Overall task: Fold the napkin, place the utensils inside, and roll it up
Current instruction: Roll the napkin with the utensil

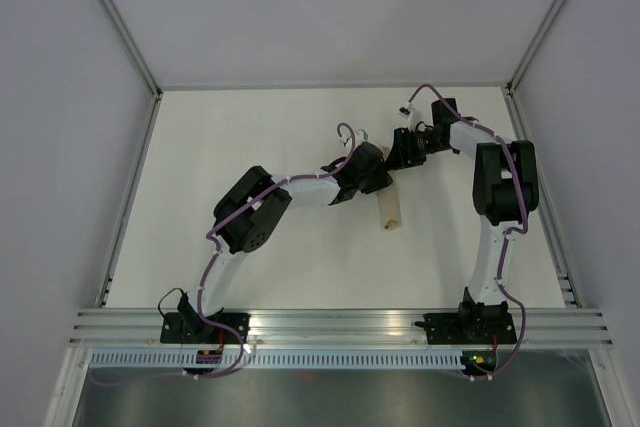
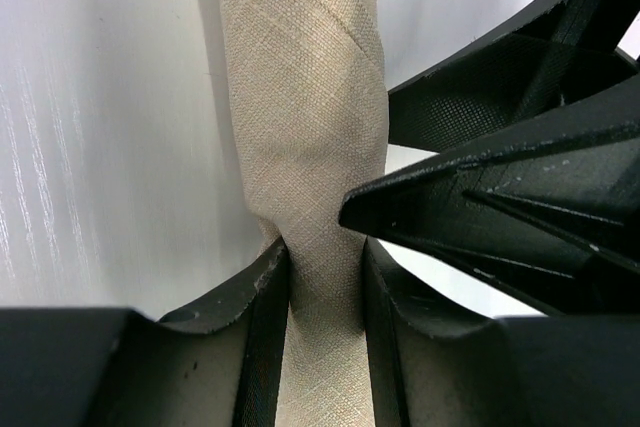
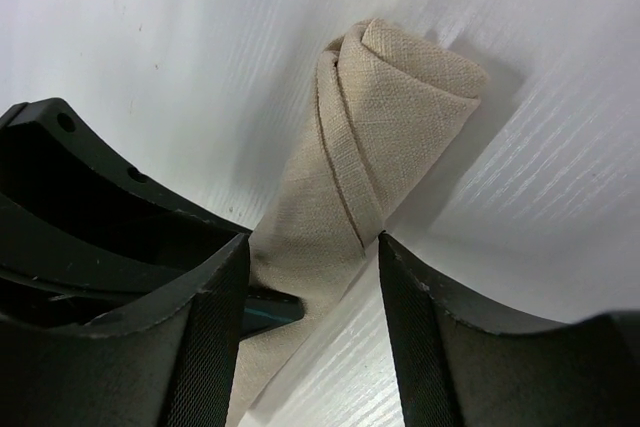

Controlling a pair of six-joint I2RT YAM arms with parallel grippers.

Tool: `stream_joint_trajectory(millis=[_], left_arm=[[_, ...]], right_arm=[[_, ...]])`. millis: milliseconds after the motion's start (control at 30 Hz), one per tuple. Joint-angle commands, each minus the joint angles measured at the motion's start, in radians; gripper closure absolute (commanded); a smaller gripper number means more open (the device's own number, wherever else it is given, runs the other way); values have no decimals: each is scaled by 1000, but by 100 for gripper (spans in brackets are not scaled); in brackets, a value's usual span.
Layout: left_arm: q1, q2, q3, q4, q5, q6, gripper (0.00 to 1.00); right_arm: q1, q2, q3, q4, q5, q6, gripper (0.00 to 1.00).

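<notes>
On the white table [image 1: 300,147], the left gripper [image 2: 322,252] pinches the rolled beige cloth napkin [image 2: 310,127]; the right gripper [image 3: 312,242] straddles it, jaws wide.

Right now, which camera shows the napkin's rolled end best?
Right wrist: the napkin shows its spiral end close up, unobstructed. Left wrist shows only its middle, pinched in the left tool. Top external shows a small tan tube between the arms.
</notes>
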Motion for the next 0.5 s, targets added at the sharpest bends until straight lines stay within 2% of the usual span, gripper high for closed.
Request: stream_joint_trajectory(millis=[0, 233, 467], left_arm=[[-2, 16, -40, -106, 54, 9, 60], [1, 19, -27, -104, 89, 60, 56], [8, 2, -38, -109, 111, 109, 49]], right_arm=[[3, 6, -3, 47, 6, 21, 41], [17, 8, -19, 76, 66, 11, 45], [20, -24, -62, 125, 147, 23, 58]])
